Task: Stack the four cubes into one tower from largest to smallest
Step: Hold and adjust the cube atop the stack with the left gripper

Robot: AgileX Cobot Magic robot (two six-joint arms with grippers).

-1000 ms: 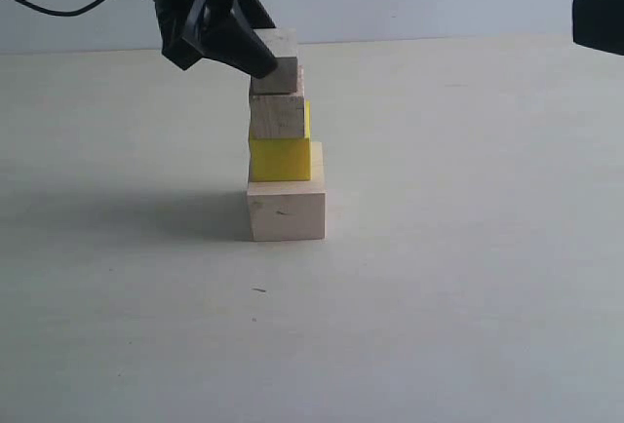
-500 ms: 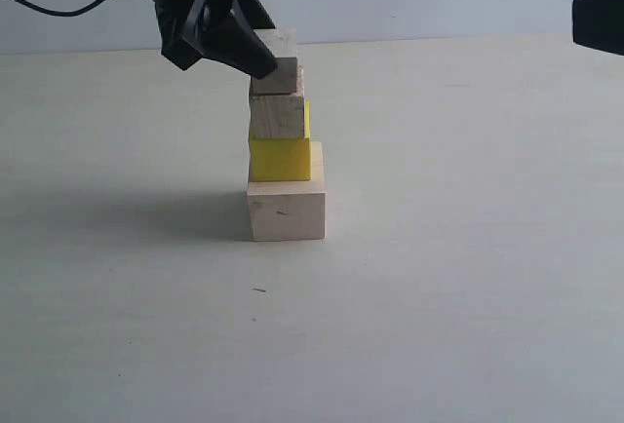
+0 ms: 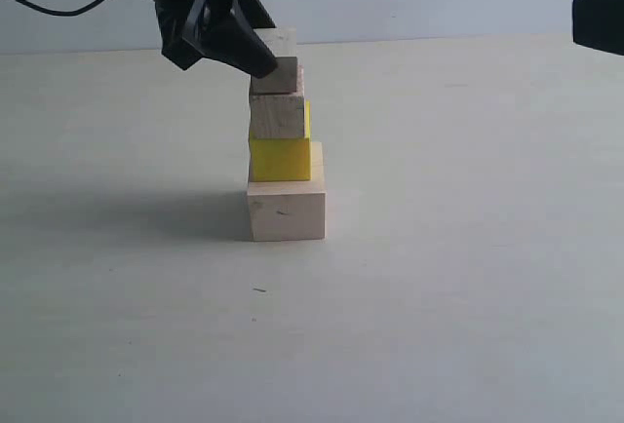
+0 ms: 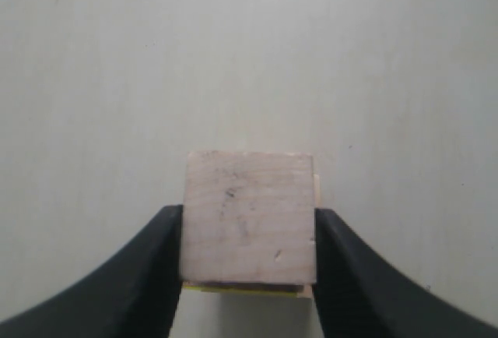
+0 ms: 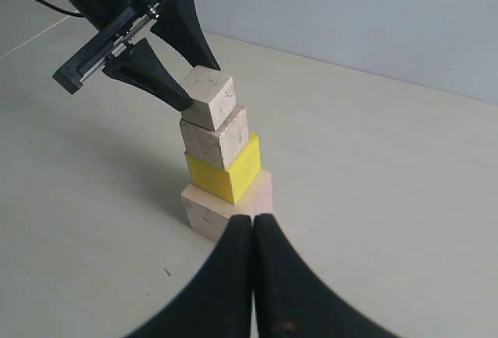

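Almost done: smallest cube [image 3: 284,57] atop tower [image 3: 280,160]

Exterior: upper centre, clamped by left gripper [image 3: 271,60], resting on small wood cube [image 3: 278,116]. Left wrist: squarely between jaws, sides flush to pads. Right wrist: right gripper [image 5: 253,229] pinched together, holding nothing; left nearer for release.

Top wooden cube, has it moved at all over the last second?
No. The top cube sits at the same height and in the same line over the yellow cube as before.
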